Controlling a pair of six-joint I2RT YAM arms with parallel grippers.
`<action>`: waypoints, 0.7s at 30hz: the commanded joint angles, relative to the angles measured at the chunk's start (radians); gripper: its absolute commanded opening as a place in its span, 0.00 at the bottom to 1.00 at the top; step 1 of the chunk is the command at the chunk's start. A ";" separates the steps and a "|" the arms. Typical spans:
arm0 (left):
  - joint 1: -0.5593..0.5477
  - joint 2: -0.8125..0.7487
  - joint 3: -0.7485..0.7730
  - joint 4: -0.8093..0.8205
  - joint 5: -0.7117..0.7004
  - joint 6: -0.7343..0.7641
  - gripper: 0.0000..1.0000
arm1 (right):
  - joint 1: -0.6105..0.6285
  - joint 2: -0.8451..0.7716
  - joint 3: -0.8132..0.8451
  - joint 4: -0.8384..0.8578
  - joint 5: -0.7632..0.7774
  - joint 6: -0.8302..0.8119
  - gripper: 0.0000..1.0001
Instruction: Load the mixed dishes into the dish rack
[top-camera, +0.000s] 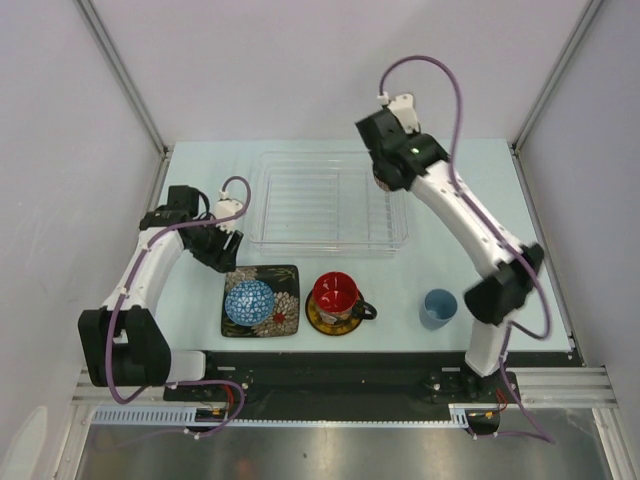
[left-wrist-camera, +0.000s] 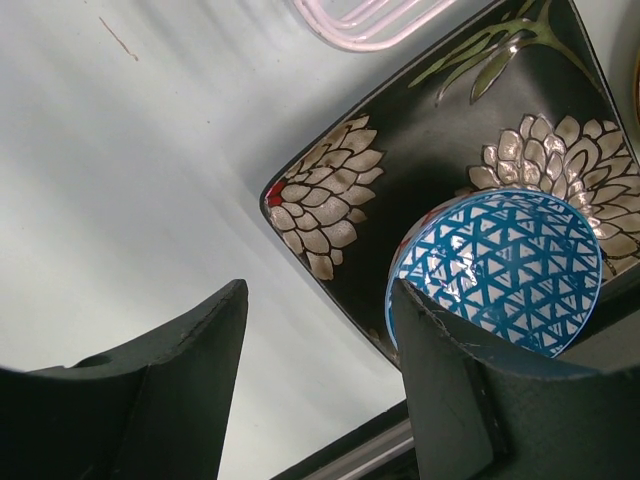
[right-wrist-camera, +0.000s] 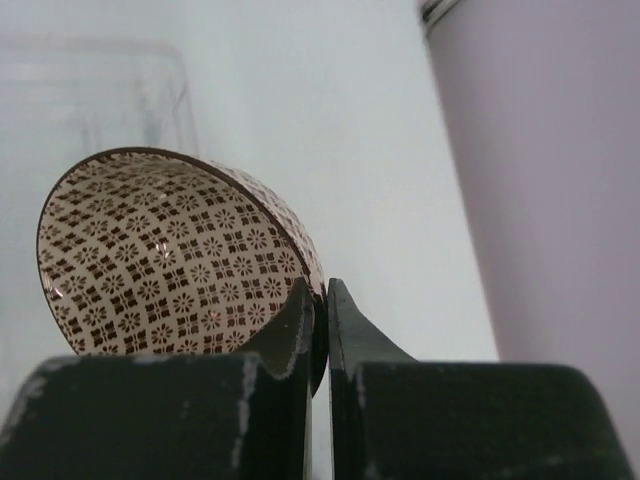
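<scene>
1. While the dish rack (top-camera: 300, 200) shows nothing resting in its slots from above, the task looks barely begun: no dish is loaded yet.
2. At the left, the left gripper (top-camera: 226, 248) hangs with its jaws apart and empty, just beside the far-left corner of the black square plate (top-camera: 285, 285). The plate carries the blue patterned bowl (top-camera: 250, 301).
3. In the middle, the red-inside cup (top-camera: 335, 292) sits on the yellow-brown saucer (top-camera: 322, 322). Further right, the light blue cup (top-camera: 437, 308) stands alone. All five are on the table, outside the rack.
4. At the right, the right gripper (right-wrist-camera: 320, 300) is clamped on the rim of the beige patterned bowl (right-wrist-camera: 170, 255), up by the rack's right end. It seems carried, not set down.
5. The overhead view hides that bowl almost wholly under the wrist. The right wrist view shows it tilted, with its rim pinched between the fingers.
6. The left wrist view shows the empty gap between its fingers, with the plate's flowers close by. Only the overhead view shows the bare rack and the whole layout.
</scene>
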 joint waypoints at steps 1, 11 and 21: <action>-0.005 -0.025 0.055 0.000 0.017 0.006 0.64 | -0.006 0.326 0.253 0.013 0.404 -0.096 0.00; 0.023 -0.036 0.060 -0.011 0.012 0.003 0.64 | 0.033 0.385 0.056 0.602 0.736 -0.416 0.00; 0.024 -0.048 0.040 -0.011 -0.005 0.000 0.63 | 0.033 0.530 -0.159 2.001 0.797 -1.507 0.00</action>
